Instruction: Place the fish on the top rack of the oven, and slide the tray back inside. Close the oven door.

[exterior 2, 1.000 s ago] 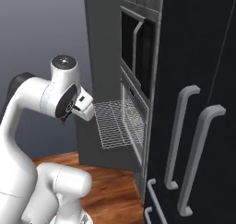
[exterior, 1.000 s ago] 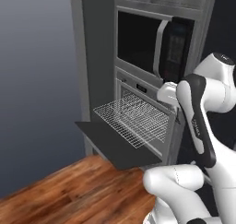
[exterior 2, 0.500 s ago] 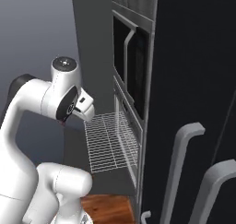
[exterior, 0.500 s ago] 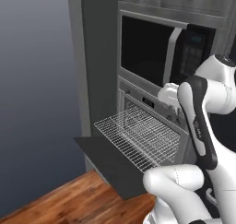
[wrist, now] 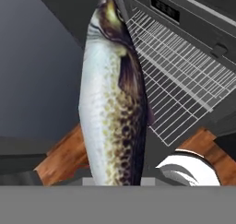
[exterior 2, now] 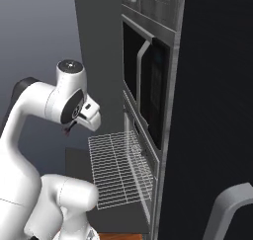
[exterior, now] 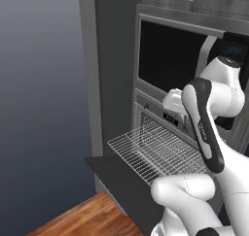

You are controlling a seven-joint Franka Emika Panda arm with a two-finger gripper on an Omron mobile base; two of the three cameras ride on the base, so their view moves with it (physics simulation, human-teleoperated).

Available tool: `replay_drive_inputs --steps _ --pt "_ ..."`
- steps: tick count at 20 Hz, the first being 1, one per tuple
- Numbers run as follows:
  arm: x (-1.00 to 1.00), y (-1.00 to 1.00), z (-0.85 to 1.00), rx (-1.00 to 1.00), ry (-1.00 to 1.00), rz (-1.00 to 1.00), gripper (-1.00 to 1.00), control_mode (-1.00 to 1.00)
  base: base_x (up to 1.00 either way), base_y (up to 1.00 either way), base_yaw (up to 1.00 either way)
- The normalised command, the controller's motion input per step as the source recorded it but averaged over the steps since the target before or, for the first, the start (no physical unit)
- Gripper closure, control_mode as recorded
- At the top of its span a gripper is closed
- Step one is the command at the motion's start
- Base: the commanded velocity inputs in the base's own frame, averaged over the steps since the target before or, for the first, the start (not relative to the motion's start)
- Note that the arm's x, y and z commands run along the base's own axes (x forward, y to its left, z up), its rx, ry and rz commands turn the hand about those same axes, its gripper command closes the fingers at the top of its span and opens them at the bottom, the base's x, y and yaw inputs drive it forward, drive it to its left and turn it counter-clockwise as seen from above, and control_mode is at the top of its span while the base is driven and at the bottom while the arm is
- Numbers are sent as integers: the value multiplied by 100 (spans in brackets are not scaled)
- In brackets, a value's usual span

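Observation:
A speckled silver and dark fish (wrist: 113, 98) hangs lengthwise in the hand view, with my gripper (exterior 2: 70, 128) shut on it. The fish is up in the air, left of and above the top rack (exterior: 155, 152), a silver wire grid pulled out of the oven (exterior: 168, 119). The rack (exterior 2: 116, 170) lies over the oven door (exterior: 121, 181), which is folded down flat. In the hand view the rack (wrist: 179, 94) runs to the right of the fish, below the oven's display strip (wrist: 163, 8).
A black microwave (exterior: 170, 60) sits in the cabinet column right above the oven. A dark fridge front with a grey handle (exterior 2: 232, 209) stands at the right. A wooden floor (exterior: 82, 215) lies below the open door. A grey wall is to the left.
The whole picture has shifted: the base has driven closer to the oven, so oven and rack look bigger. The arm keeps its pose with the fish still gripped.

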Motion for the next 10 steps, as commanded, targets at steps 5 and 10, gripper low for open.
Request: replay_drive_inputs --steps 5,10 --pt "1 14 -33 -4 17 6 100 -100 0 0 0" --pt "17 21 -49 -11 24 1 100 -100 0 0 0"
